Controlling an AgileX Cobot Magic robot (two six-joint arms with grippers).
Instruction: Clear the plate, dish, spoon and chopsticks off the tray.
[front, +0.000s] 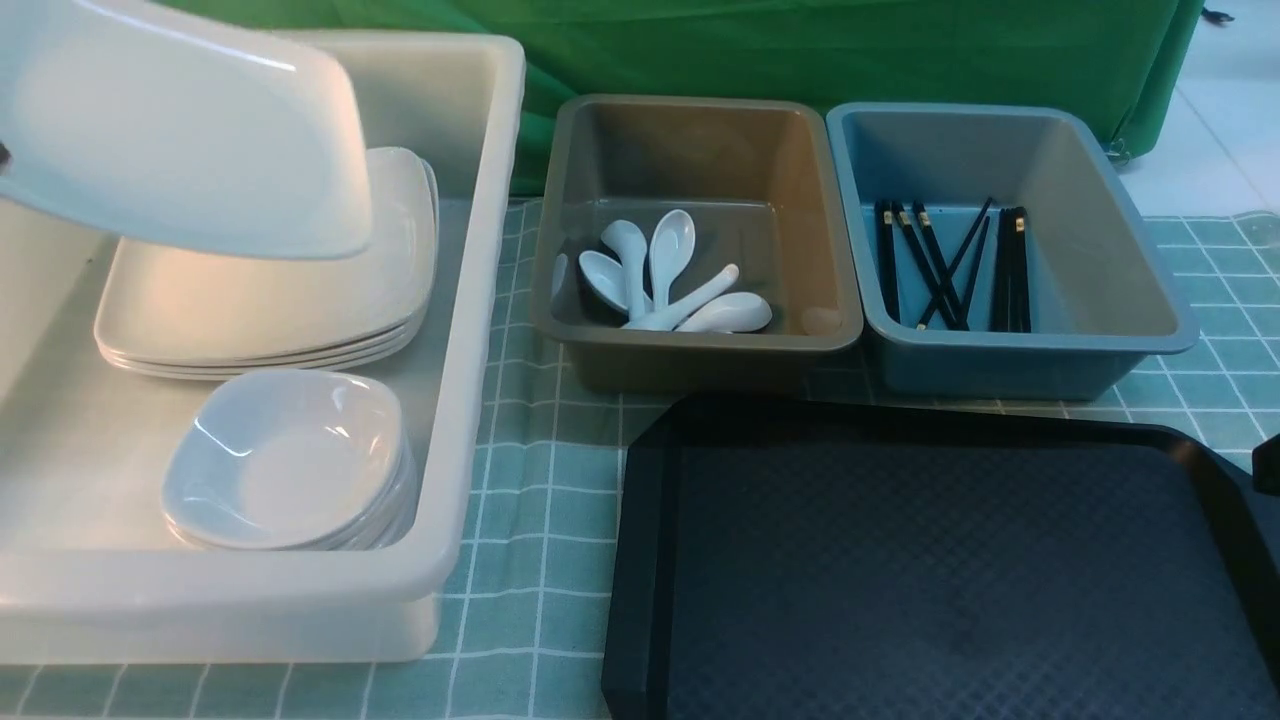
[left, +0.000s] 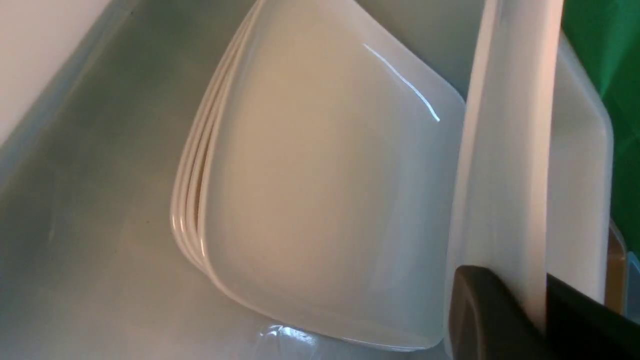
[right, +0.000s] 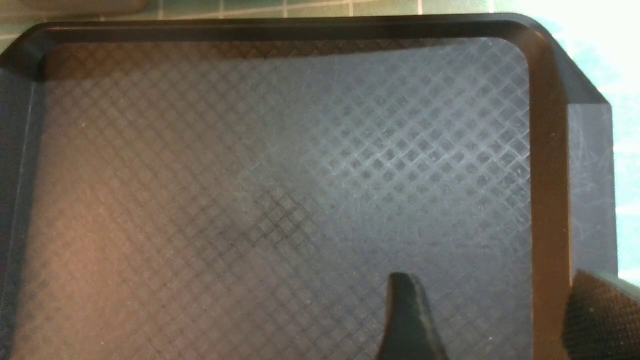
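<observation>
My left gripper (left: 515, 286) is shut on the rim of the large white square plate (front: 190, 130). The plate hangs tilted over the white bin (front: 470, 300), above a stack of like plates (front: 270, 310). In the left wrist view the held plate (left: 505, 150) shows edge-on beside that stack (left: 325, 200). The black tray (front: 930, 580) lies front right, showing only its textured floor. My right gripper (right: 492, 285) stands open over the tray (right: 250, 175), astride its right rim. Several spoons (front: 670, 280) lie in the grey-brown bin, and several chopsticks (front: 950, 265) in the blue bin. Small dishes (front: 285, 460) are stacked in the white bin.
The grey-brown bin (front: 700, 130) and the blue-grey bin (front: 1120, 250) stand side by side behind the tray. A green checked cloth (front: 540, 520) covers the table. A green drape (front: 800, 50) hangs at the back.
</observation>
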